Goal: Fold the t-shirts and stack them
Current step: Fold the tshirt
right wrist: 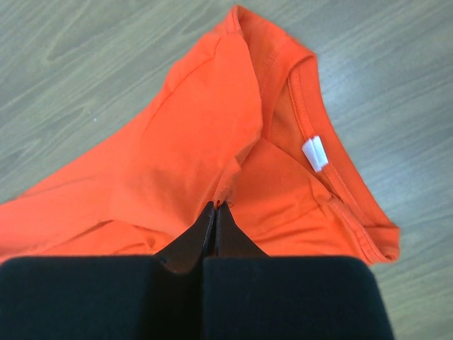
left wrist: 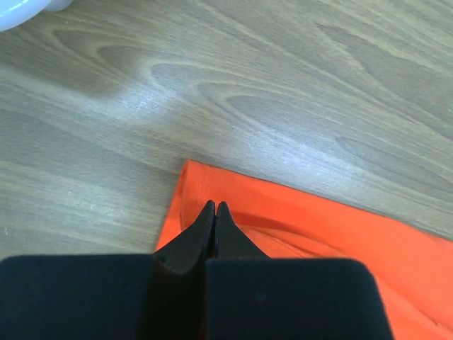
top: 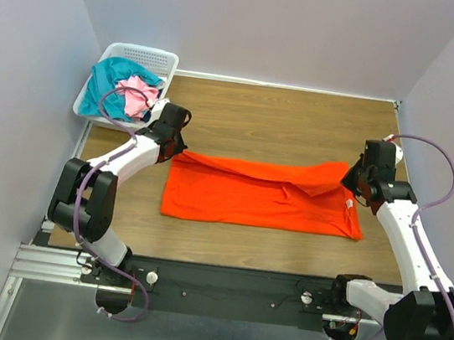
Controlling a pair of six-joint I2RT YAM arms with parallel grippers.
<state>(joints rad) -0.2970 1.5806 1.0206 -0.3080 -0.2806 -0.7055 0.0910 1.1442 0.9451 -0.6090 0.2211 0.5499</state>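
The orange t-shirt [top: 257, 195] lies spread across the middle of the wooden table, collar end to the right, with its far edge folded over towards the front. My left gripper [top: 176, 148] is at its far left corner. In the left wrist view that gripper [left wrist: 214, 205] is shut, and the orange cloth [left wrist: 340, 241] puckers around its tips. My right gripper [top: 352, 181] is at the far right corner. There the gripper [right wrist: 216, 205] is shut on a lifted fold of the orange t-shirt [right wrist: 191, 134], next to the collar. The teal t-shirt [top: 103, 85] and the pink t-shirt [top: 140, 94] lie bunched in the basket.
A white slatted basket [top: 154, 56] stands at the table's far left corner, just behind my left gripper. A white label [right wrist: 315, 154] is sewn inside the collar. Bare wood [top: 285, 119] lies beyond the shirt, and grey walls close in three sides.
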